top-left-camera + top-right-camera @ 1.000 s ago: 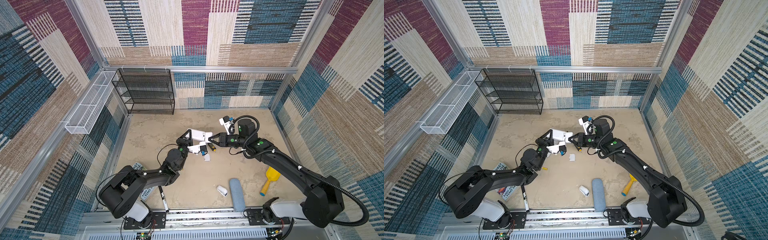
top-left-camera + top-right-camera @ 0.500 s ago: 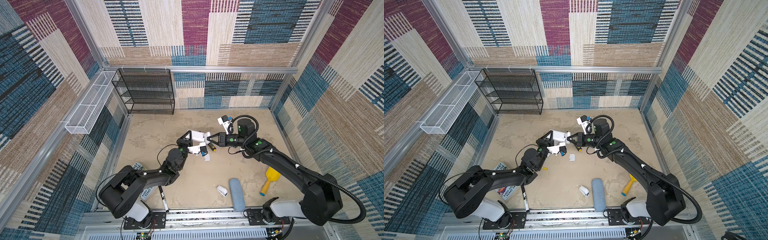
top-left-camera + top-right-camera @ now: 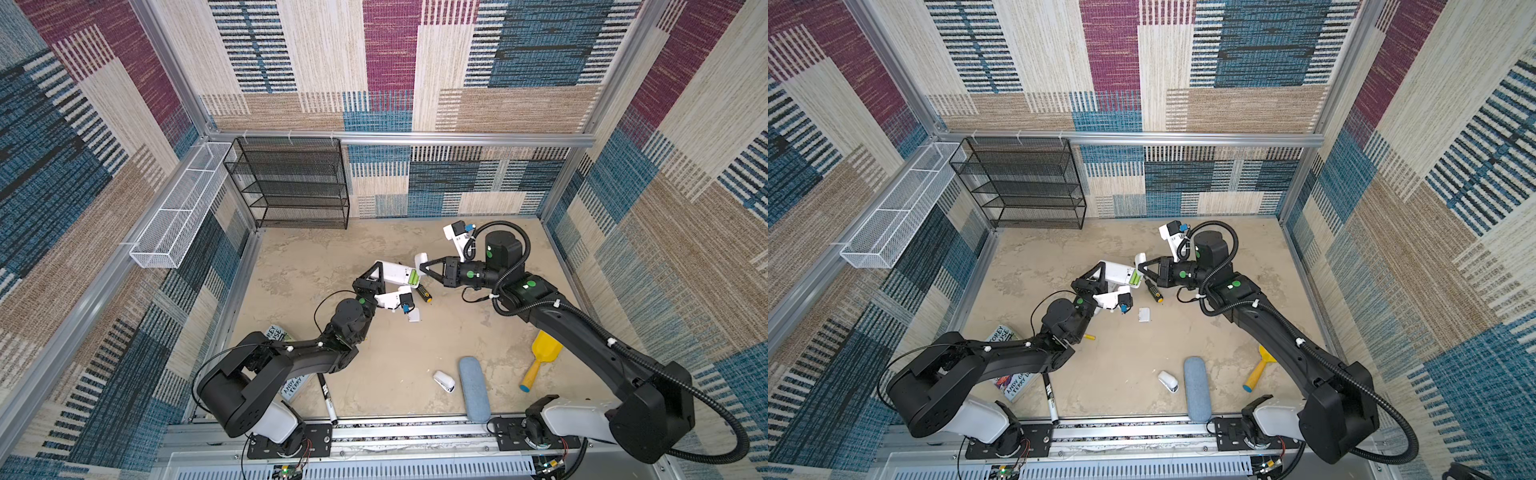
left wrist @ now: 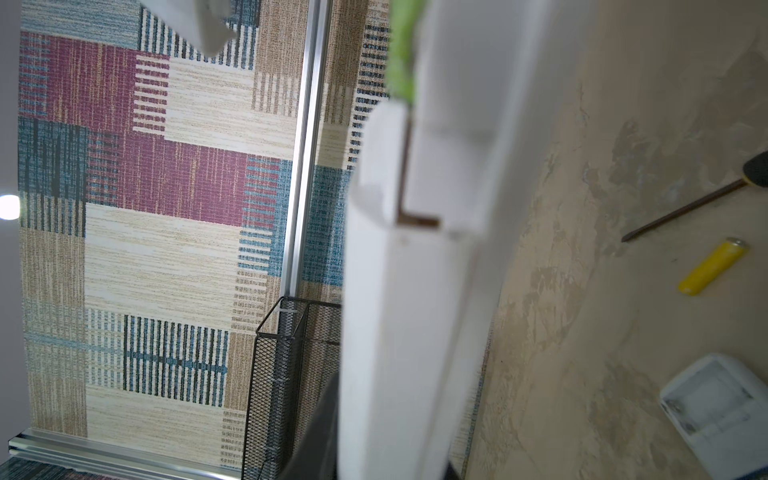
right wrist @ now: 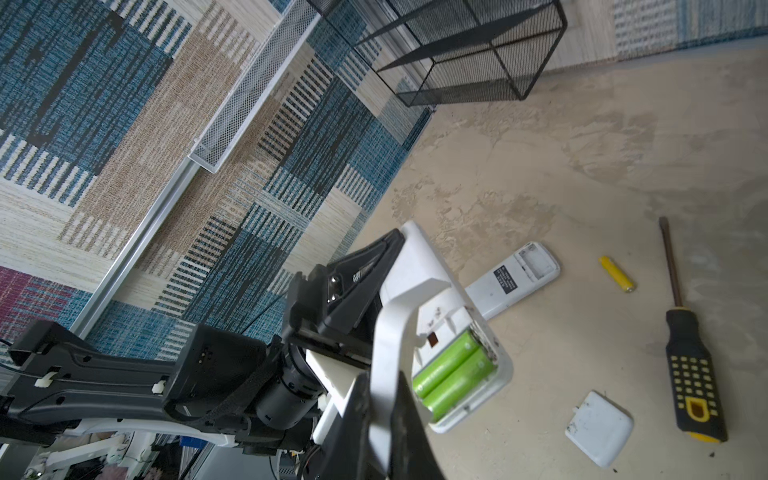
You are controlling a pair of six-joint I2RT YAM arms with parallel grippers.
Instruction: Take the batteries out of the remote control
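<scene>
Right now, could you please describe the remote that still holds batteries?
Look at the middle of the beige table. The left gripper holds a white remote there; unlike the empty white remote lying flat nearby, its open bay shows two lime green batteries.

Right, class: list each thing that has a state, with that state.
held remote, compartment open.
green batteries, both seated inside.
yellow battery, loose on table.
second remote, lying, compartment empty.
battery cover, detached, on table.
left gripper, jaws clamped on held remote.
right gripper, jaws shut.
</scene>
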